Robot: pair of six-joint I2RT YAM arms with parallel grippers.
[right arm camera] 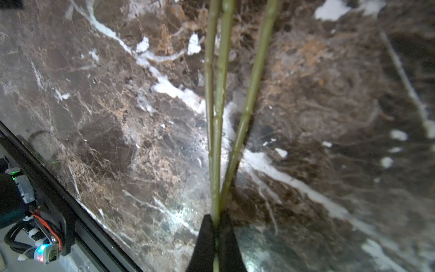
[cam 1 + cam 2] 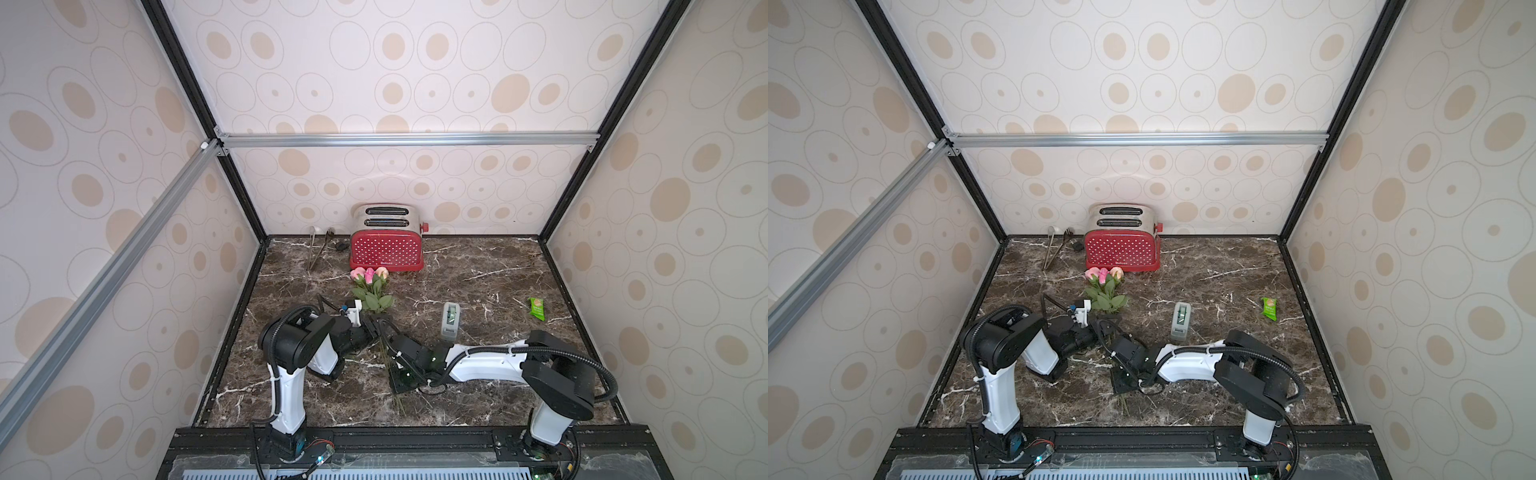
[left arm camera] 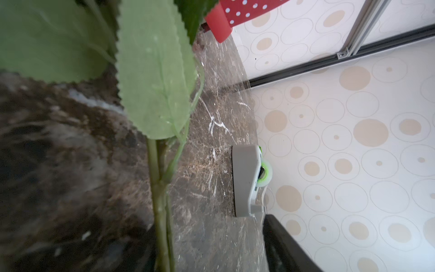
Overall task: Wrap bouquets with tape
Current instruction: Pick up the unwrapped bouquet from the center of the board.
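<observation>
the right gripper point(image 1: 217, 226) pinches the three stems of the bouquets point(image 2: 371, 286), the left gripper point(image 2: 374, 326) sits just beside it below the leaves, its jaws unclear, the tape point(image 2: 450, 318) well apart.

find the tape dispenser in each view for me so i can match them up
In a top view: tape dispenser mid-table, right of the roses.
In a top view: same spot, left of the green packet.
Left wrist: side-on, beyond the rose stems.
Right wrist: not in it.
Shared landmark: red toaster, in both top views and left wrist.
</observation>
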